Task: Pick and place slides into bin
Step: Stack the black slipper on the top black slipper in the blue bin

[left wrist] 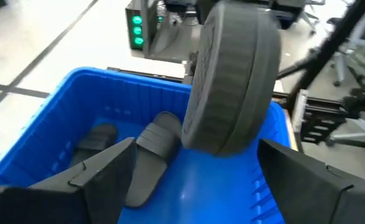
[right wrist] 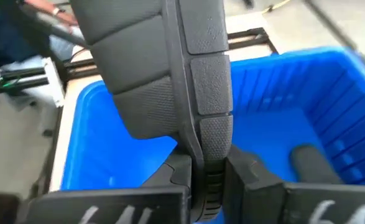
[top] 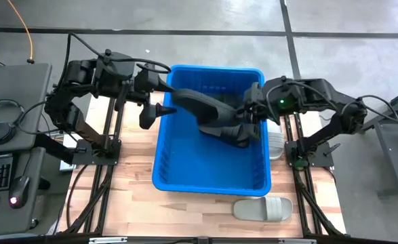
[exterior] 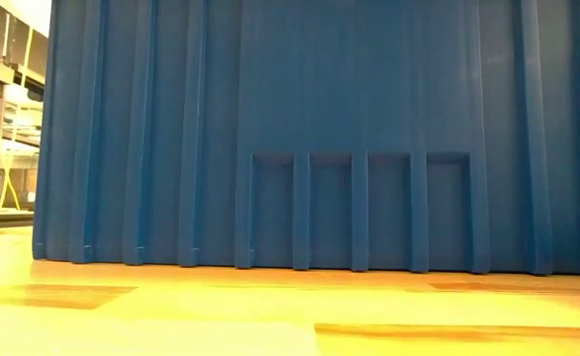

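Observation:
The blue bin [top: 212, 184] stands mid-table and fills the low view [exterior: 319, 119]. Above its far half hangs a black slide [top: 199, 103], and my right gripper [top: 249, 112] is shut on it. The slide's ribbed sole [left wrist: 232, 81] faces my left gripper [left wrist: 196, 146]. That gripper stands open at the bin's far left corner [top: 159, 108], with its fingers wide of the slide and touching nothing. More black slides lie on the bin's floor [left wrist: 154, 146] [right wrist: 313, 162]. My right gripper pinches the sole's rim [right wrist: 202, 146] at the slide's near end between its two fingers [right wrist: 250, 180]. The fingers come from the table's right, slanting down. The slide stands on edge, reaches out toward the left arm, and hangs clear above the bin.
A light grey slide [top: 263, 209] lies on the table in front of the bin's right corner. Another pale one [top: 274, 142] sits against the bin's right wall. A desk with a keyboard and headphones [top: 2, 156] stands beyond the table's left edge.

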Motion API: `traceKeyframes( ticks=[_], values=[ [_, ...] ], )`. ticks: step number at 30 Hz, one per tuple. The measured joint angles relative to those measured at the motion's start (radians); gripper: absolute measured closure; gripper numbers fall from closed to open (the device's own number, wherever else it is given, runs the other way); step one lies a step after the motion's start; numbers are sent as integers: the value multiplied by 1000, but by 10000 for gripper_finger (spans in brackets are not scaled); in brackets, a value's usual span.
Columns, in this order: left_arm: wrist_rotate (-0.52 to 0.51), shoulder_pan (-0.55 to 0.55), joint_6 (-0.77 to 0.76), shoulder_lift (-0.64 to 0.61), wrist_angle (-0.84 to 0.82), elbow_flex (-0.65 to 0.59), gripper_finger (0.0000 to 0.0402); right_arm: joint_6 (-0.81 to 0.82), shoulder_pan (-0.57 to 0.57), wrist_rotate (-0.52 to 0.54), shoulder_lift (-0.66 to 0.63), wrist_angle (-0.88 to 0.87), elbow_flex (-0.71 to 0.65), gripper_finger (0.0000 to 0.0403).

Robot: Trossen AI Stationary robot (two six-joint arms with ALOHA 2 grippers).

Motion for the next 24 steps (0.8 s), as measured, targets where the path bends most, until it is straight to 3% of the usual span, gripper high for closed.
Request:
traceKeyframes(
  ticks=[13,24],
  values=[
    [48,0,-3,0,1,0,156,1,0,-38,22,-32,0,387],
    [43,0,-5,16,6,1,288,-4,0,-44,22,-26,0,387]
  ],
)
